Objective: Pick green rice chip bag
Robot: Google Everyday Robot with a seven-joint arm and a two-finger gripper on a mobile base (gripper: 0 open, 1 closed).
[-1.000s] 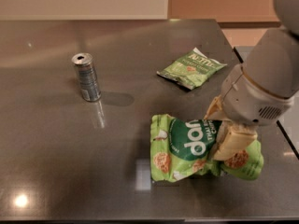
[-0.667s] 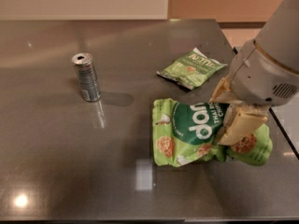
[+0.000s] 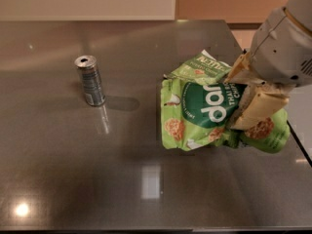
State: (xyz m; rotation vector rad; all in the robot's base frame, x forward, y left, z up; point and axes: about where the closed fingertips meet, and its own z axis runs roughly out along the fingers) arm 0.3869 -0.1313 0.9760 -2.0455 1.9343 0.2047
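Item: green rice chip bag (image 3: 204,116), a large crinkly pouch in light green, with a dark green circle on its face carrying white "dang" lettering, smaller white print beside it, and pictured round tan rice chips near the lower edge and at the far right corner. The surface is heavily creased and puckered, most of all where it is gripped. Orientation: the long axis runs left to right across the table, roughly level. The printed face is turned toward the room and the lettering reads sideways, from bottom to top, from here. Location: in the gripper (image 3: 236,101). Most of the pouch extends to the gripper's left, and a shorter bulged end shows below and to its right. Whether the lower edge touches the tabletop I cannot tell. Holder: the robot's two-finger gripper on a pale grey arm, at the right of the scene. Its cream-coloured fingers (image 3: 258,108) are drawn together on the right part of the bag, one above and one across the face, with the crumpled material pinched between them. Other items: a smaller green snack packet (image 3: 202,65) just up and left of the gripper, partly hidden behind the bag's upper edge. A silver drink can (image 3: 90,80) stands upright with its top opened, well apart to the gripper's left. Support: a dark grey glossy table (image 3: 73,179), spread beneath and to the left of the gripper, showing light reflections.
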